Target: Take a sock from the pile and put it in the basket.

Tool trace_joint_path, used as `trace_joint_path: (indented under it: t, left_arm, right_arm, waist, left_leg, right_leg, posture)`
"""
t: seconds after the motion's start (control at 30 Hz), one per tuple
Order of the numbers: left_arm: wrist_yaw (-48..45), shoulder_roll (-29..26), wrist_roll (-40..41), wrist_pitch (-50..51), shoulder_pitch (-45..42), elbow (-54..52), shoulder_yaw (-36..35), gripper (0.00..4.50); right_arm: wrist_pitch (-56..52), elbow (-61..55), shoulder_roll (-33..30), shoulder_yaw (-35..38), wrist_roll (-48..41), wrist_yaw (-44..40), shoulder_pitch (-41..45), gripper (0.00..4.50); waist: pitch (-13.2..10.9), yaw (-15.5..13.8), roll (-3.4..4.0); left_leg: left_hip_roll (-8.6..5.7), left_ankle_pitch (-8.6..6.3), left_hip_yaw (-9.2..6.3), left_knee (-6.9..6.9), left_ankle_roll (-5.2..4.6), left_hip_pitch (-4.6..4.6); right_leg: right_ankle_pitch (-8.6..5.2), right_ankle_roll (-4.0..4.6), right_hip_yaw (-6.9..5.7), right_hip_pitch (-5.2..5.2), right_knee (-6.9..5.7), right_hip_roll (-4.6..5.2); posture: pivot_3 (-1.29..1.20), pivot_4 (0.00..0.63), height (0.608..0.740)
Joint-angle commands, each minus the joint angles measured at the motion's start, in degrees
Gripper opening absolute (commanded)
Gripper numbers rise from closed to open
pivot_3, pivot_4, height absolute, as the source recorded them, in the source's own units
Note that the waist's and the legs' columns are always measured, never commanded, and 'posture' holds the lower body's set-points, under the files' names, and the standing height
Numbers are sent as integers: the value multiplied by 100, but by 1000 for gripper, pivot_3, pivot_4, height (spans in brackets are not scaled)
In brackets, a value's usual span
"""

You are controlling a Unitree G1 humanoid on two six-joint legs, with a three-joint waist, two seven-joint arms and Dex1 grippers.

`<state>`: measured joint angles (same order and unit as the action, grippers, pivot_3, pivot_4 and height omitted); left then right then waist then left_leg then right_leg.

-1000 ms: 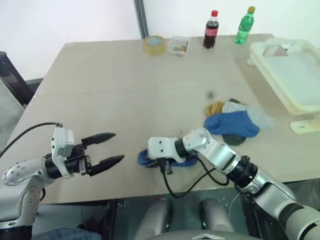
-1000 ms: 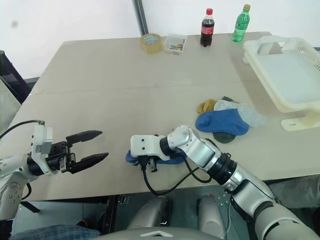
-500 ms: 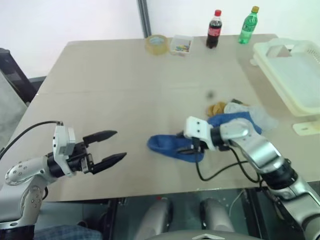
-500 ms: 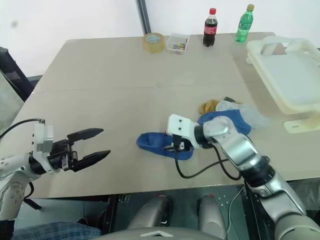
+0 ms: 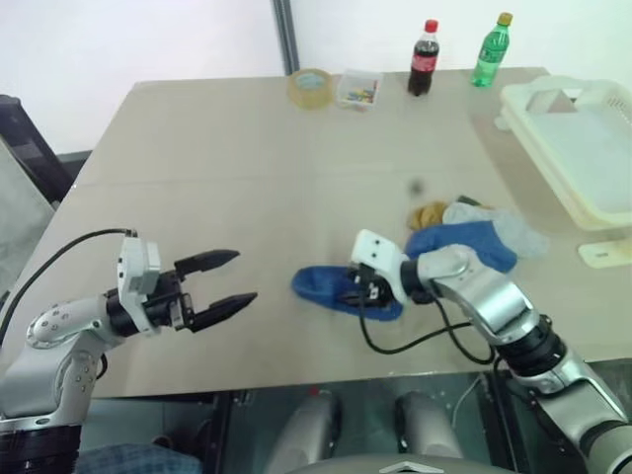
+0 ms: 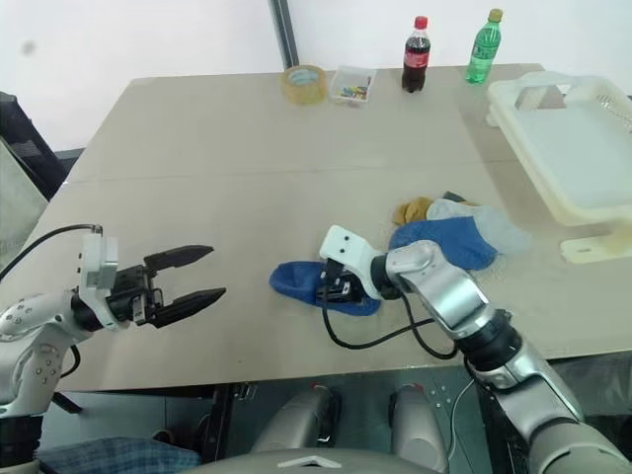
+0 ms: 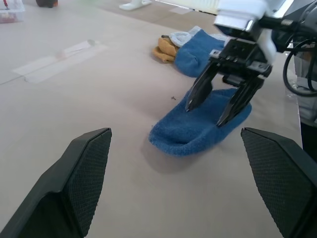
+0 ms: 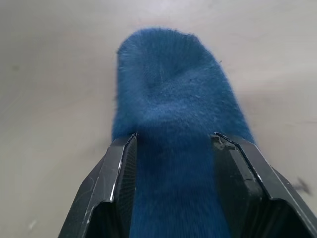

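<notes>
On the tan table (image 5: 247, 168), biggest item is the cream basket (image 5: 583, 148) at the far right edge, latticed sides, nothing visible in it. Well apart from it, mid-right of table, sits the pile (image 5: 474, 232): one royal-blue sock on top w/ pale grey-blue, mustard-yellow and a dark one tucked beside/under.

R arm reaches in from near right; right gripper (image 7: 218, 106) is over the lone royal-blue sock (image 5: 331, 288), which lies flat near table centre, just left of the pile and apart from it. Black fingers (image 8: 121, 168) straddle the sock's width, partly spread, tips down on or very close to the fabric. No lift visible, sock flat on the tabletop, so I can't call it a firm pinch; reads as jaws around it, not clamped.

Left gripper (image 5: 217, 286) hovers at near left, spread wide, holding nothing, pointed toward the sock but well short of it.

Step in hand, by my read: the pick. Sock is off the pile, grasp not secured, basket step not begun.

Next move prob needs: close fingers fully on the fabric, check it bunches between pads, lift clear of table, then carry right and far past the pile to the basket w/o snagging other socks. Soft fabric may slip from a shallow pinch.
</notes>
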<state>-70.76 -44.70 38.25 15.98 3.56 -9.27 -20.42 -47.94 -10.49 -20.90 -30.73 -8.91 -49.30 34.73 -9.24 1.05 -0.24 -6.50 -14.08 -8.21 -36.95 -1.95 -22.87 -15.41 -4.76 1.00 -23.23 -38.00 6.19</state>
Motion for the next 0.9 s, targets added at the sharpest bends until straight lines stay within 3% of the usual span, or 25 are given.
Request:
trace_joint_path:
  t: [0.03,0.33,0.6,0.73,0.9]
  left_arm:
    - [-7,-40,-4,-55,4,-47,-79,4500]
    - [97,-43,57,-47,282,-233,-249,4500]
    - [136,-12,59,-67,383,-298,-288,4500]
    - [126,-2,54,-72,349,-276,-261,4500]
    - [77,12,14,-110,195,-148,-150,4500]
  right_arm:
    - [281,205,64,-418,225,-109,165,2378]
    - [1439,453,-242,-1074,686,-852,226,2378]
    - [2784,807,-430,-851,758,-1450,236,2378]
    - [2207,521,-244,-217,439,-1084,242,2378]
    - [798,-728,-620,584,-60,-845,-153,2378]
  waist:
    - [3,3,-4]
    - [5,119,-4]
    - [5,113,-4]
    - [5,108,-4]
    - [4,71,-3]
  left_leg:
    - [0,0,0,0,0,0]
    - [8,1,1,0,2,9]
    - [7,1,2,-1,3,8]
    - [7,0,2,-1,3,8]
    - [7,0,-1,-1,3,3]
  right_leg:
    - [0,0,0,0,0,0]
    - [0,0,2,1,-6,-8]
    - [1,0,1,2,-5,-8]
    - [1,0,1,2,-6,-8]
    - [1,1,0,0,-2,-8]
  posture:
    - [0,150,740]
    - [0,150,740]
    - [0,150,740]
    - [0,150,740]
    - [0,150,740]
